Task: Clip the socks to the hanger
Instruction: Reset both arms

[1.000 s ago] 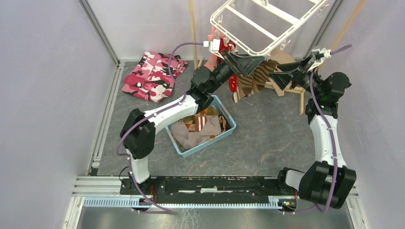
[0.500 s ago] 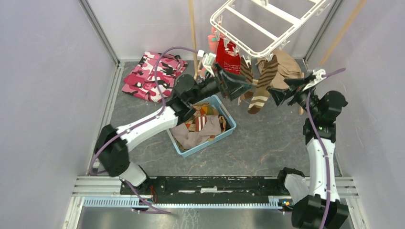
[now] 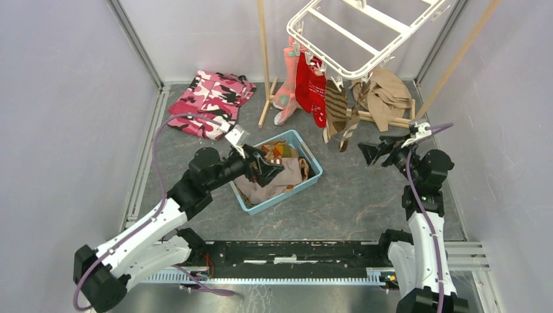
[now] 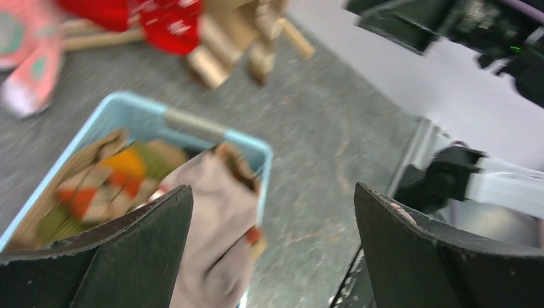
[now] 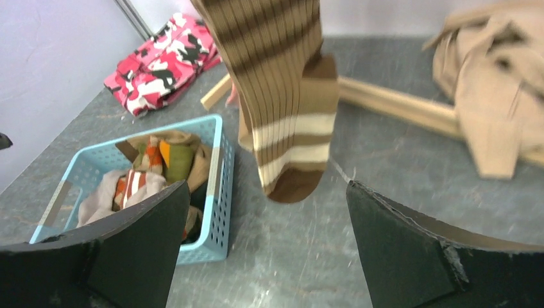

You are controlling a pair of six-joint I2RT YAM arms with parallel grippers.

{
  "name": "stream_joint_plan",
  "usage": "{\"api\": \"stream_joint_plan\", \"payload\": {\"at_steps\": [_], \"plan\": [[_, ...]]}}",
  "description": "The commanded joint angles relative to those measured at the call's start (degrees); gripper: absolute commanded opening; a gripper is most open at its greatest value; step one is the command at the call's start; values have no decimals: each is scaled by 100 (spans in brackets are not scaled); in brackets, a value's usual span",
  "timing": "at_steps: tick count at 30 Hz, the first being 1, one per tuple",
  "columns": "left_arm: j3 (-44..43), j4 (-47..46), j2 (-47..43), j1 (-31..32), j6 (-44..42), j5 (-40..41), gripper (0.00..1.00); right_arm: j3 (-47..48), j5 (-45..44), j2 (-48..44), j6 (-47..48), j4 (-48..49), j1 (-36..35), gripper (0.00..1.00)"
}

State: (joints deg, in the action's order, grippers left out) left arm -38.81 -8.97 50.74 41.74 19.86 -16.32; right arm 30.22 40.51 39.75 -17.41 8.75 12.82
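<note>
Salmon-pink socks (image 3: pixel 287 91), red socks (image 3: pixel 310 85) and a brown sock with cream stripes (image 5: pixel 289 128) hang limp and flat from pegs along the rim of the white plastic rectangular drying hanger (image 3: pixel 319 55), so the step in hand looks like fetching the next sock. The left gripper (image 3: pixel 274 171) hovers over the light-blue perforated plastic basket (image 5: pixel 218 218) on the grey bench, jaws spread wide and empty, and must probably drop in and pinch one sock free of the tangle. The right gripper (image 3: pixel 373 149), equally wide and empty, sits near the striped sock.

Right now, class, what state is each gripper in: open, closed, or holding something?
Left gripper: open, empty, over the light-blue plastic basket.
Right gripper: open, empty, near the hanging brown cream-striped sock.
</note>
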Motion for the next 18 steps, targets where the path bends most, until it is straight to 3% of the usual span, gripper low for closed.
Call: {"api": "stream_joint_plan", "payload": {"at_steps": [1, 3, 6, 11, 14, 18], "plan": [[123, 993, -446, -760, -260, 389, 100, -546, -208, -223, -344, 178, -11, 98], [53, 1231, -446, -1500, -145, -115, 100, -707, -621, -604, -109, 17, -15, 98], [107, 1122, -215, -2840, 301, -1700, 100, -876, -872, -993, 166, -123, -24, 98], [-46, 1243, 205, -3101, 213, -1475, 100, -958, -1258, -1110, 37, -208, -42, 98], [-239, 1747, 91, -3128, -132, -967, 100, -936, -1763, -1192, -112, -335, -93, 98], [-66, 1729, -49, -3123, -68, -973, 100, -834, -2329, -1287, -133, -601, -135, 98]]}}
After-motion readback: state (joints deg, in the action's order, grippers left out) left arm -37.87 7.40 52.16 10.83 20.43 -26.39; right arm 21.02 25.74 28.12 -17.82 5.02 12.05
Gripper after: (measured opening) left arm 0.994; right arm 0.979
